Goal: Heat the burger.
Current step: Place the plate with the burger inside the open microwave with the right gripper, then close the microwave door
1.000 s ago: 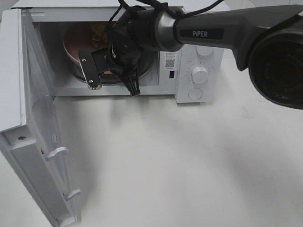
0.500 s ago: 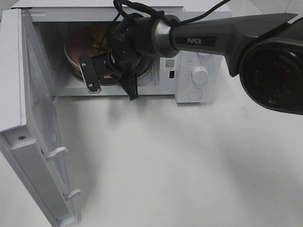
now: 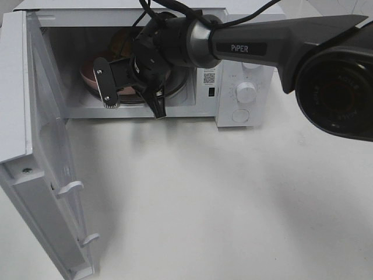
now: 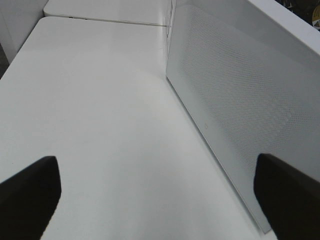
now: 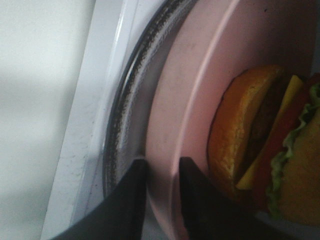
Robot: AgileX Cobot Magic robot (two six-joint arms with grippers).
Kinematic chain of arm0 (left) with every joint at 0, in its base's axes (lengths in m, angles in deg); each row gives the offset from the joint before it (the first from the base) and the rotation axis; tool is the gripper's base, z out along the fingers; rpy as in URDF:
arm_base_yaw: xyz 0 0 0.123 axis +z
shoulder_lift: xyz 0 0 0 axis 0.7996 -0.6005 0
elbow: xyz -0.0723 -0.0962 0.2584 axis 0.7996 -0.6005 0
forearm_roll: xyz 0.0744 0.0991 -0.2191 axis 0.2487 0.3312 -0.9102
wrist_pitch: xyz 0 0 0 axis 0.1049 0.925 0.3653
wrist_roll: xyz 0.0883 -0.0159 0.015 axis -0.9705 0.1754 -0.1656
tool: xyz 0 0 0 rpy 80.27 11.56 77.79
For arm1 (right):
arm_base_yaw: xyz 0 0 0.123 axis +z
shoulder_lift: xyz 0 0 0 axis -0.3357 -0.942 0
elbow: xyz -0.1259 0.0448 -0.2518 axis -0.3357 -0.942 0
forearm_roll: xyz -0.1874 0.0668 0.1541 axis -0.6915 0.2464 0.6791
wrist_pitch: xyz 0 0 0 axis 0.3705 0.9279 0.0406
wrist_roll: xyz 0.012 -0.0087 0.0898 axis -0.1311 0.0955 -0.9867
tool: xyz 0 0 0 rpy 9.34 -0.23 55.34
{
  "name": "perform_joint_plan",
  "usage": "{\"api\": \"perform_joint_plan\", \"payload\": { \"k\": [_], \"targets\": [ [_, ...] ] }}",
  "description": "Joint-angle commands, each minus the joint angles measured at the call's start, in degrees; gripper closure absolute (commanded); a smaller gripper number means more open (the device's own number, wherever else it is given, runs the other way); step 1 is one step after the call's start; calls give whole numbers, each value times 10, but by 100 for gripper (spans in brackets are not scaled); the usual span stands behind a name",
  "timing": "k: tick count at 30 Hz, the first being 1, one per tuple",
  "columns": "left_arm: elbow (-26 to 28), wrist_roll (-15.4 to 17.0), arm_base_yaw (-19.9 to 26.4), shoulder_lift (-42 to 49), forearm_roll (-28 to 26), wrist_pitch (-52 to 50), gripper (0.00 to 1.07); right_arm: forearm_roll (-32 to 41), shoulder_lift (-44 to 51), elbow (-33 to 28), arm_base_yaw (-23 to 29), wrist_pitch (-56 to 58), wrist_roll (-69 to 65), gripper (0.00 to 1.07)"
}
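Note:
The burger (image 5: 260, 145), a golden bun with cheese, lettuce and a dark patty, sits on a pink plate (image 5: 200, 75) inside the open microwave (image 3: 245, 70). From above only a brown part of the burger (image 3: 119, 38) and the plate's rim (image 3: 87, 79) show past my right arm's wrist (image 3: 169, 41). My right gripper (image 5: 163, 167) straddles the plate's near rim, its jaws slightly apart, with a thin strip of plate showing beside one finger. My left gripper (image 4: 157, 195) hangs open over bare table, holding nothing.
The plate rests on the glass turntable (image 5: 130, 100). The microwave door (image 3: 46, 175) stands wide open toward the front left, and its mesh panel (image 4: 250, 100) is close beside my left gripper. White table (image 3: 233, 204) spreads in front of the microwave.
My right wrist has shifted a little left and deeper into the cavity. The plate now lies lower and flatter, and the jaws have parted slightly at its rim.

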Motion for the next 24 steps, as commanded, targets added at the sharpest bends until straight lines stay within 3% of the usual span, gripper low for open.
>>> {"api": "perform_joint_plan", "payload": {
  "k": [1, 11, 16, 19, 21, 24],
  "targets": [
    [-1, 1, -3, 9, -2, -1, 9, -9, 9, 5, -1, -6, -8, 76],
    [-1, 1, -3, 9, -2, -1, 9, -7, 11, -3, 0, 19, -40, 69],
    [-1, 0, -3, 9, -2, -1, 9, -6, 30, -43, 0, -2, -40, 69],
    [-1, 0, -3, 9, -2, -1, 9, -10, 49, -70, 0, -36, -40, 64],
    [-1, 0, -3, 9, -2, -1, 9, -10, 75, -108, 0, -58, -40, 52],
    [-1, 0, -3, 9, -2, -1, 9, -10, 82, -119, 0, -64, -40, 48]
  ]
}}
